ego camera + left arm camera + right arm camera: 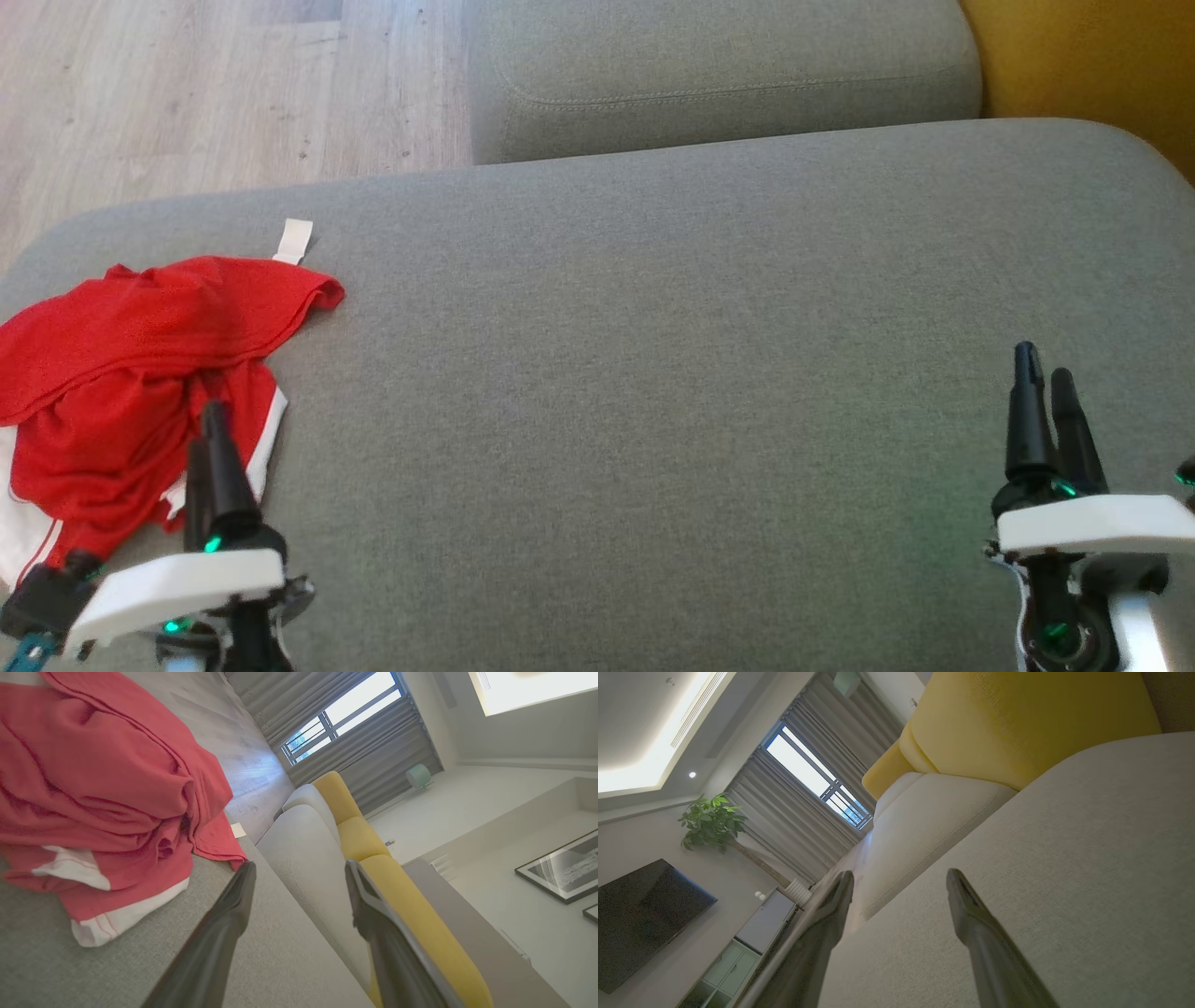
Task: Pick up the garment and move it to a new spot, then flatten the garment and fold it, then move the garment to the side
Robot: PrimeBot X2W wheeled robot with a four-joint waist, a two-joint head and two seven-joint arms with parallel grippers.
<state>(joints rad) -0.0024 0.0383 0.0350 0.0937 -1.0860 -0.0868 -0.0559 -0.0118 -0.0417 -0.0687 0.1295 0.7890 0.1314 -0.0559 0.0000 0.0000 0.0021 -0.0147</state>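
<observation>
**One red garment crumpled at the left end of the sofa cushion, both end effectors released**

One garment [140, 373], red with white trim, lies in a crumpled heap on the left end of a large grey sofa cushion [653, 373]. One small white tag [295, 241] lies on the cushion just beyond the heap's far edge.

The left end effector [207, 439] hangs just beside the garment's near right edge. Its two dark fingers are spread wide with nothing between them. The left wrist view shows the garment [93, 788] off to the side of that end effector [299, 868], outside its jaws.

The right end effector [1044, 364] is well apart from the garment, over the cushion's bare right end. Its two fingers are likewise spread and empty, as the right wrist view [899, 875] shows.

Beyond lie a second grey cushion [728, 65], one yellow cushion [1083, 56] and a wooden floor [187, 93].
</observation>
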